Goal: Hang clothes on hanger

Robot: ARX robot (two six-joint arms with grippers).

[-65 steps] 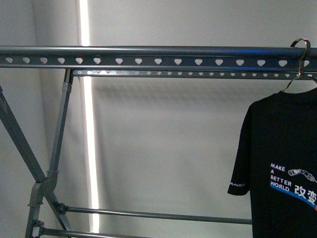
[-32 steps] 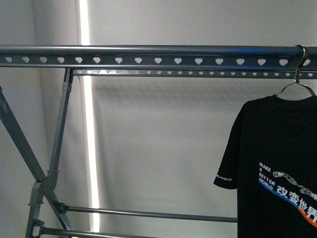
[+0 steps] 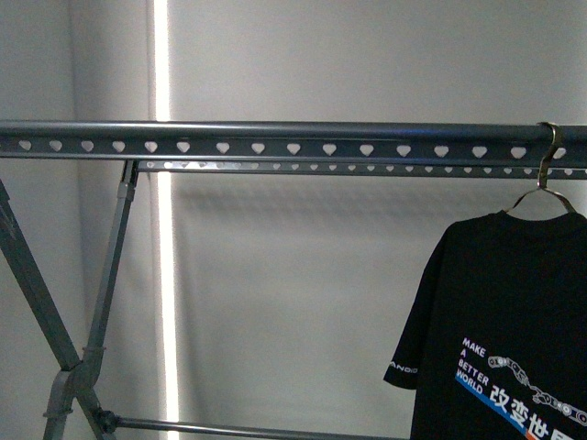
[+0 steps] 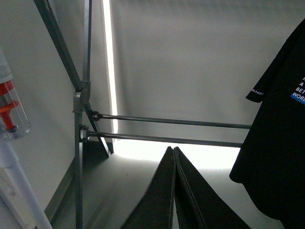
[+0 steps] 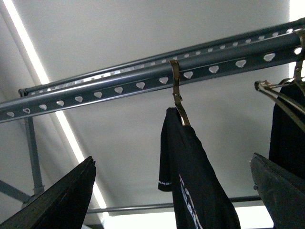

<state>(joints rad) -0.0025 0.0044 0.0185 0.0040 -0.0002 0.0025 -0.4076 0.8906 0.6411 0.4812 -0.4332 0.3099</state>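
The black T-shirt (image 3: 514, 321) with white "MAKE A BETTER WORLD" text hangs on a metal hanger (image 3: 546, 179) hooked over the grey slotted rail (image 3: 275, 142) at the right. It also shows in the left wrist view (image 4: 281, 143) and the right wrist view (image 5: 195, 181), where the hanger hook (image 5: 176, 90) sits on the rail (image 5: 119, 90). My left gripper (image 4: 174, 150) is shut and empty, low and left of the shirt. My right gripper (image 5: 171, 164) is open, its fingers (image 5: 71, 191) wide apart on either side of the shirt in view, not touching it.
The drying rack has slanted legs (image 3: 37, 293) and lower crossbars (image 4: 171, 121). A second hanger with dark cloth (image 5: 286, 109) hangs at the rail's end in the right wrist view. A white and red device (image 4: 9, 109) stands at the left wrist view's edge.
In the front view the rail has dropped lower in the frame and the shirt has shifted left and down. The hanger hook now sits over the rail.
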